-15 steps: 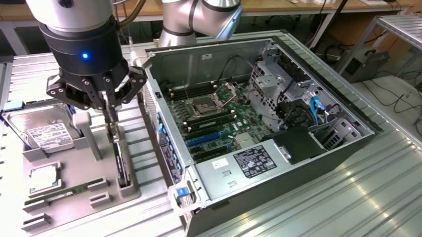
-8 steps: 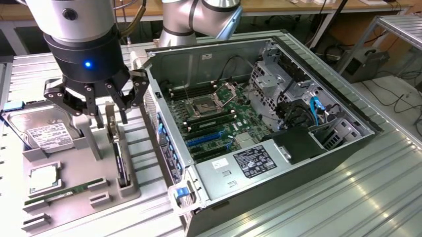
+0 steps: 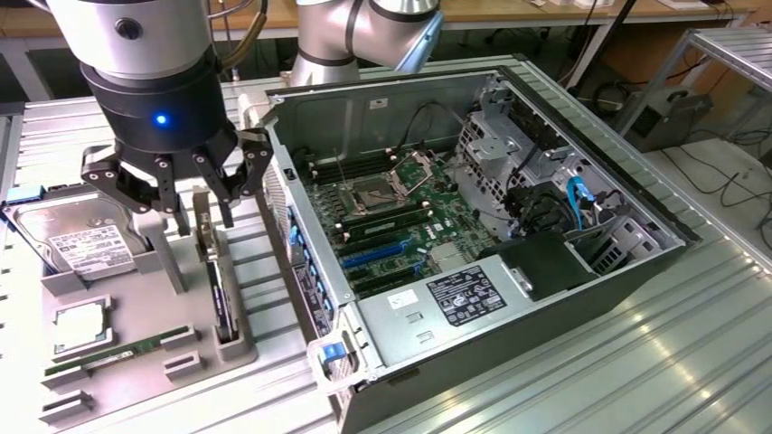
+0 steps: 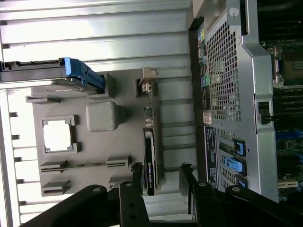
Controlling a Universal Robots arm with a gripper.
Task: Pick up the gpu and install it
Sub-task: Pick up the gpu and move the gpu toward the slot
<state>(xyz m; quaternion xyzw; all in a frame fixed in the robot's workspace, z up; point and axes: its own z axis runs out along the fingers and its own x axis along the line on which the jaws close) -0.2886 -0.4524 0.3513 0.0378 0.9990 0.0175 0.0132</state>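
Wrist view: the claw (image 4: 161, 168) hangs open and empty over the gpu (image 4: 149, 161) — off-centre, so a straight descent could strike its edge.

Bright — table slats (image 3: 706, 354) glare, perhaps overexposed.

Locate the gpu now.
The thin black gpu card stands on edge in the grey parts tray, at the exterior view's left, between the open computer case and the silver hard drive, beneath the hand.
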